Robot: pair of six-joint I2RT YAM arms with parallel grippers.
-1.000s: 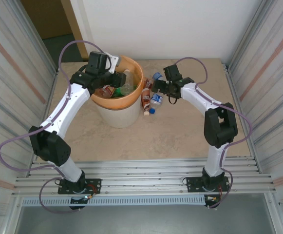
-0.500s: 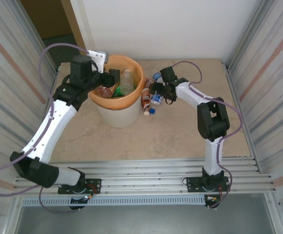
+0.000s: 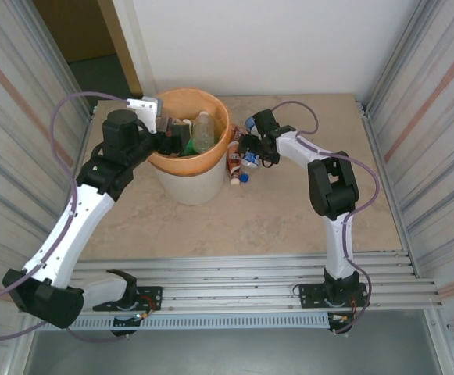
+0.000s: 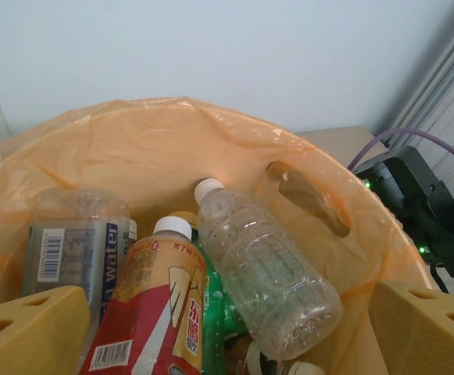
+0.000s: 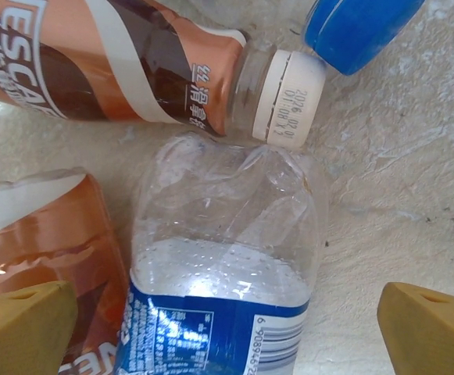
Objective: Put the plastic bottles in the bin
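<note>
- Right gripper (image 5: 227, 332) sits low over the table (image 3: 273, 211), its yellow fingers (image 5: 23, 320) spread wide in the lower corners of the wrist view and gripping nothing.
- Between them, lying on its side, is the clear blue-labelled bottle (image 5: 227, 258). It looks like the one to take.
- Its upper part is crumpled, so closing across the labelled body is probably safer. The crushed part would likely fold and slip.
- Just beside the lower-left finger lies a brown-labelled bottle (image 5: 47, 226). The jaws should centre on the clear one so this neighbour is not pinched too.
- Across the top of the wrist view lie a white-capped brown bottle (image 5: 133, 62) and, at upper right, a blue cap (image 5: 359, 23). A straight lift should leave both alone.
- In the top view the bin (image 3: 187, 183) stands just left of this cluster, so the bottle must rise above the orange rim before crossing.
- Left gripper (image 4: 227, 328) hovers over the bin's left side, fingers wide apart and empty, above a clear bottle (image 4: 266, 273) and a red-labelled bottle (image 4: 152, 312) inside. Dropping near the right rim keeps the arms apart.
</note>
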